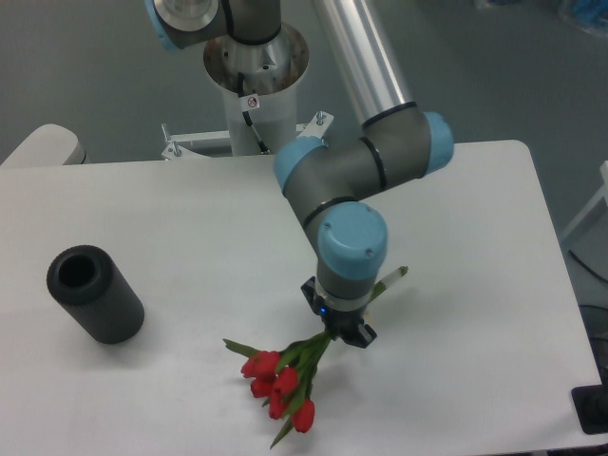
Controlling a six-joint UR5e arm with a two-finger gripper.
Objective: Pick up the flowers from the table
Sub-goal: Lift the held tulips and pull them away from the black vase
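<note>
The flowers (285, 380) hang from the tool (344, 329), which is pinching their green stems partway along. The red heads droop toward the front edge of the bench (475, 285), a little left of its middle, and the cut end of the stems pokes out up and to the right, past the arm's blue-capped wrist (352, 242). Whether the lowest blooms touch the white surface or clear it, I cannot tell; a faint shadow lies under them. The tool points straight down, its dark fingers mostly hidden beneath the wrist. A black cylinder (95, 294) stands near the left edge of the bench, well apart from the flowers, its open end facing up.
</note>
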